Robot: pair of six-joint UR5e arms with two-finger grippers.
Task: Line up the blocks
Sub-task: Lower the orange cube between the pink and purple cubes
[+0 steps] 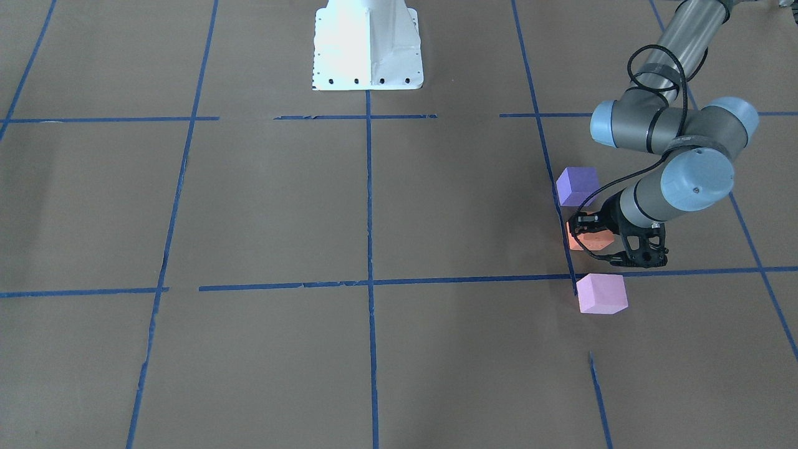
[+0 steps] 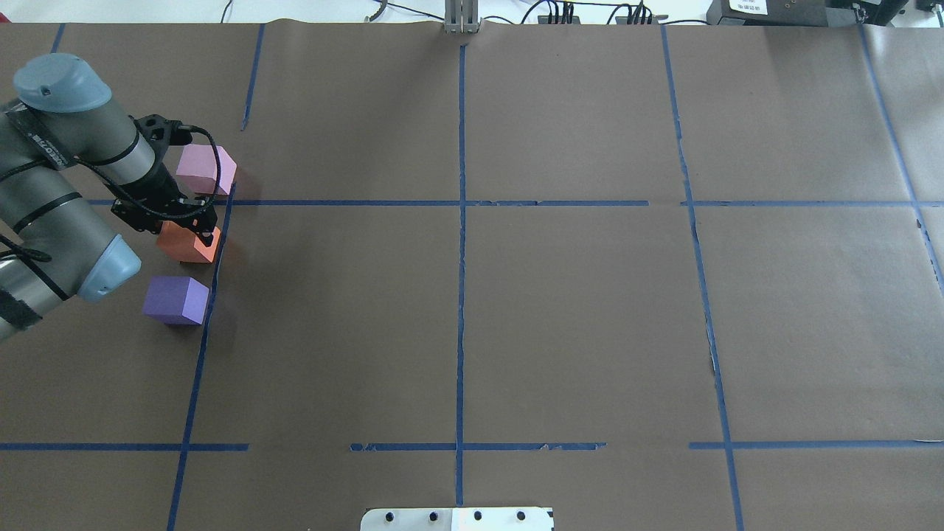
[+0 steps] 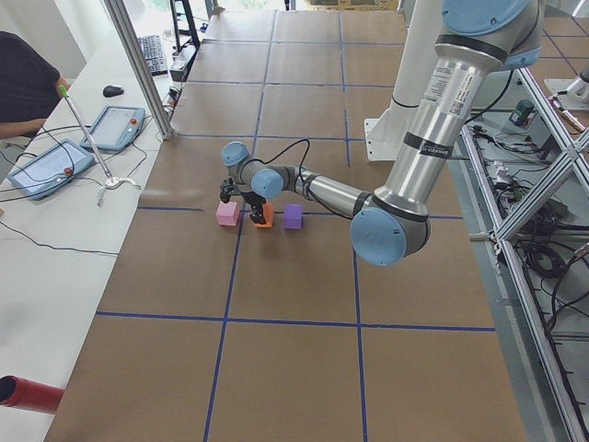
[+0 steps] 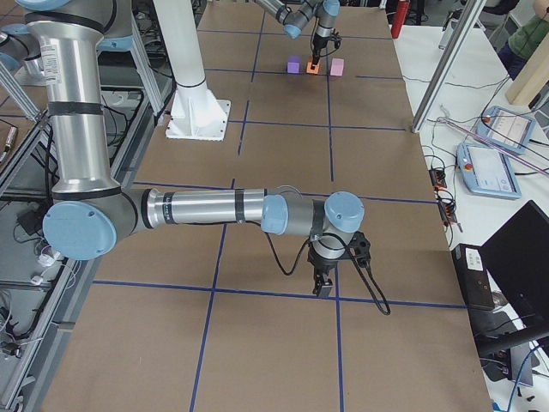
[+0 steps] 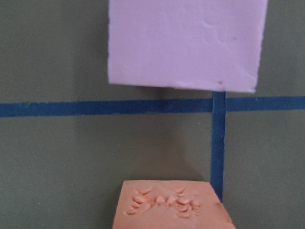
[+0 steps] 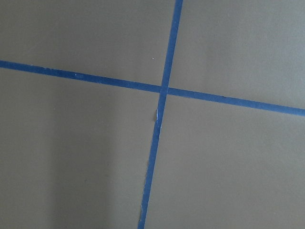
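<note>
The three blocks stand in a row along a blue tape line on the robot's left. The orange block [image 1: 596,241] is in the middle, between the dark purple block [image 1: 576,185] and the pale pink block [image 1: 601,294]. My left gripper [image 1: 596,239] reaches down over the orange block with a finger on each side, and the block rests on the paper. The overhead view shows orange [image 2: 181,248], purple [image 2: 175,299], pink [image 2: 206,171] and the left gripper [image 2: 184,228]. The left wrist view shows the dented orange top [image 5: 167,210] and the pink block [image 5: 186,43]. My right gripper [image 4: 323,287] hangs high over bare paper; I cannot tell whether it is open or shut.
The white robot base [image 1: 368,47] stands at the table's middle edge. Blue tape lines [image 2: 461,203] grid the brown paper. A side bench holds tablets [image 3: 115,127] and a red cylinder [image 3: 28,394]. A metal post [image 3: 138,64] stands by the table edge.
</note>
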